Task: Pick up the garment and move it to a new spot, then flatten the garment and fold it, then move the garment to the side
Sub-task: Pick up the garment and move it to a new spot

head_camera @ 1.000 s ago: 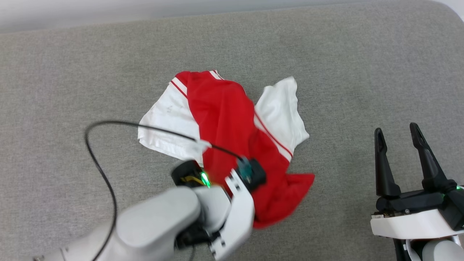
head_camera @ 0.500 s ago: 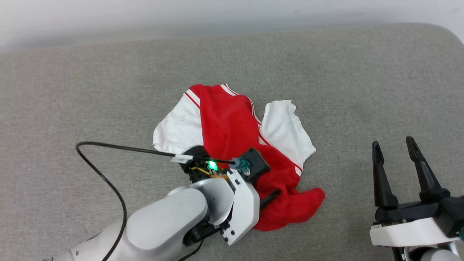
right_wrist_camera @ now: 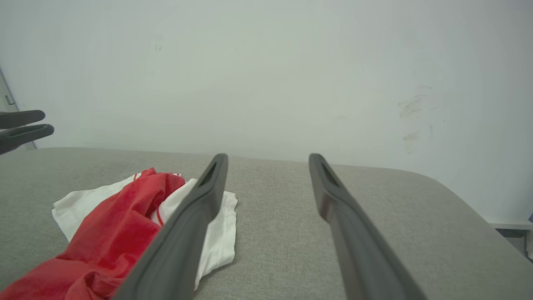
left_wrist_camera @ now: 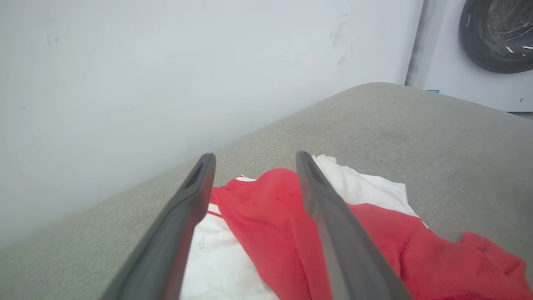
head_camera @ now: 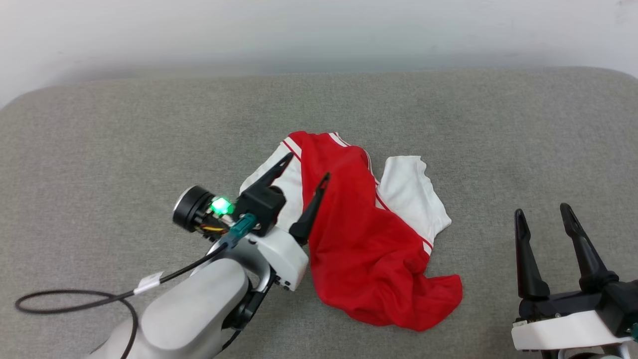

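The garment (head_camera: pixel 364 234), a red shirt with white sleeves and striped trim, lies crumpled on the grey cushion (head_camera: pixel 124 149) near the middle. My left gripper (head_camera: pixel 308 167) hovers over its left sleeve, open, with nothing between its fingers. In the left wrist view the garment (left_wrist_camera: pixel 270 221) lies below the spread left gripper (left_wrist_camera: pixel 254 156). My right gripper (head_camera: pixel 542 209) stands open at the lower right, apart from the cloth. In the right wrist view the garment (right_wrist_camera: pixel 116 225) lies left of the right gripper (right_wrist_camera: pixel 268 156). No print shows.
A white wall (head_camera: pixel 319 35) runs along the cushion's far edge. A black cable (head_camera: pixel 75 299) loops from my left arm over the cushion. A washing machine door (left_wrist_camera: pixel 495 33) shows past the cushion's end. The left gripper's fingers (right_wrist_camera: pixel 21 127) show at the right wrist view's left edge.
My left gripper has opened and let go of the garment, which now lies loose, and its fingers have swung up into sight. The head camera has tilted. My right gripper stays open.
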Motion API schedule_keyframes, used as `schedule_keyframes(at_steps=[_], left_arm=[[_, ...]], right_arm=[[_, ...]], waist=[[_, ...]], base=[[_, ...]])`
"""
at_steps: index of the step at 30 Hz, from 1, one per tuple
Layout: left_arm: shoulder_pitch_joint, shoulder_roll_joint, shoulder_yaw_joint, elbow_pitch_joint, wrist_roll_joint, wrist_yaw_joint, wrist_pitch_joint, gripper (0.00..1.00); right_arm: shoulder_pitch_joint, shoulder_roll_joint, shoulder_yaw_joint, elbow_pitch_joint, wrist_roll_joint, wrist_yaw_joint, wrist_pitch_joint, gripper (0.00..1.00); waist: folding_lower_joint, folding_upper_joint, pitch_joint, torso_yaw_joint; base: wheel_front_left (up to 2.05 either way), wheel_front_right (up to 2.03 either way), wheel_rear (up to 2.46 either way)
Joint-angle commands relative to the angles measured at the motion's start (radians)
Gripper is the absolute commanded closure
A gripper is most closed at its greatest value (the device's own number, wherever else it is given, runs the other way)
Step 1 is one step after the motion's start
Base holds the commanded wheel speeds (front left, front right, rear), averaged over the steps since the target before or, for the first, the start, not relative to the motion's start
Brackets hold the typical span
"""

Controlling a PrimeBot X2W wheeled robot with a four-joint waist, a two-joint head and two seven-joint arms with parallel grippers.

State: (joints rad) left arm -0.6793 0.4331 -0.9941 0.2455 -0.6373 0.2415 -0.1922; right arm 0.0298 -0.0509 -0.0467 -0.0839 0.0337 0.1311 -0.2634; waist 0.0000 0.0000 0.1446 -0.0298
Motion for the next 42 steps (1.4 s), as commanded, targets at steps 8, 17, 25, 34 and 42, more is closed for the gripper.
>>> schedule_keyframes(at_steps=[8,17,25,34,42], left_arm=[[0.133,0.02,0.153,-0.012,0.006,0.131,-0.072,0.0],[0.371,0.001,0.443,-0.166,0.18,0.214,-0.073,0.0],[0.549,-0.078,0.606,-0.225,0.295,0.143,-0.073,0.0],[0.688,-0.182,0.746,-0.237,0.395,0.026,-0.073,0.0],[0.744,-0.254,0.822,-0.219,0.463,-0.058,-0.073,0.0]], right_arm=[[0.022,0.001,-0.007,0.013,0.001,-0.001,-0.002,0.0],[0.04,0.001,-0.011,0.023,0.014,-0.001,-0.002,0.0],[0.056,0.001,-0.015,0.037,0.035,-0.001,-0.002,0.0],[0.084,0.001,-0.006,0.052,0.07,-0.001,-0.002,0.0],[0.118,0.001,-0.001,0.067,0.094,-0.001,-0.002,0.0]], waist=[[0.0,0.0,-0.023,0.024],[0.0,0.0,-0.052,0.037],[0.0,0.0,-0.072,0.031],[0.0,0.0,-0.099,0.019],[0.0,0.0,-0.118,0.019]], base=[[0.0,0.0,0.0],[0.0,0.0,0.0],[0.0,0.0,0.0],[0.0,0.0,0.0],[0.0,0.0,0.0]])
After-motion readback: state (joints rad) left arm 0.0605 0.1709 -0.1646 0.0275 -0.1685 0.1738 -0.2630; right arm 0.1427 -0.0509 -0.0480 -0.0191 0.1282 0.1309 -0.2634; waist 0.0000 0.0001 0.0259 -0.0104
